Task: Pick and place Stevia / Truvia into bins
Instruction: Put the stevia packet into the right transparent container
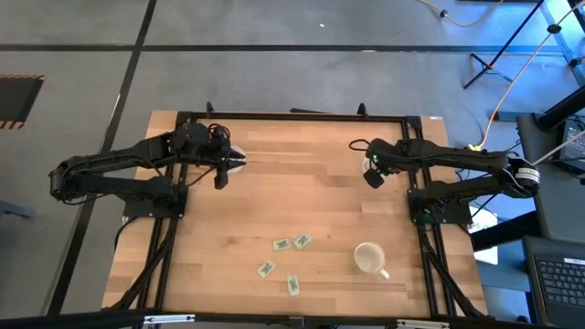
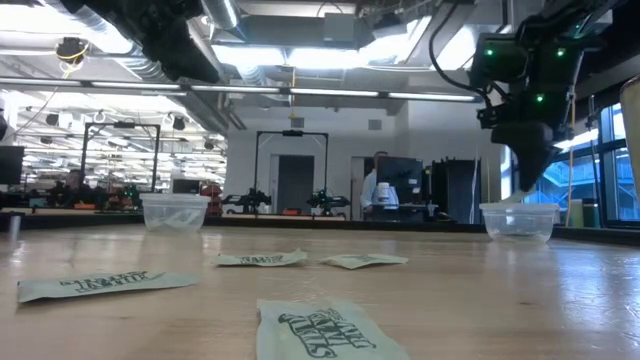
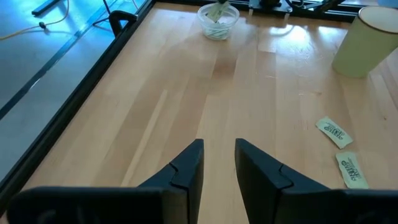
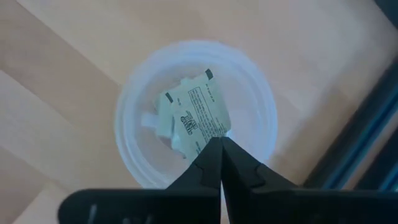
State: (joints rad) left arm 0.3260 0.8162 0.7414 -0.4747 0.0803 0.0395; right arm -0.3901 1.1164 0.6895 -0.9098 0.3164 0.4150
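On the wooden counter [image 1: 302, 183], the white mug [image 1: 369, 259] serves as the landmark, standing toward the near right. Far beyond the mug, near the counter's back right edge, the right end effector [image 1: 373, 176] hangs directly over a clear bin [image 4: 196, 115]. Its fingers are pressed together and pinch the edge of a Stevia packet [image 4: 198, 121], which hangs down inside the bin's rim, with other packets lying beneath it in the bin. In the low view this bin [image 2: 518, 221] sits just under the right end effector [image 2: 527, 170].

Well away from the mug, at the counter's back left, the left end effector [image 1: 219, 175] hovers above the second bin; its fingers stand slightly apart with a narrow gap and hold nothing. The second bin [image 2: 175, 212] stands on that side.

Just left of the mug, four loose packets [image 1: 281, 244] lie flat on the counter, scattered near one another but apart, well clear of both end effectors.
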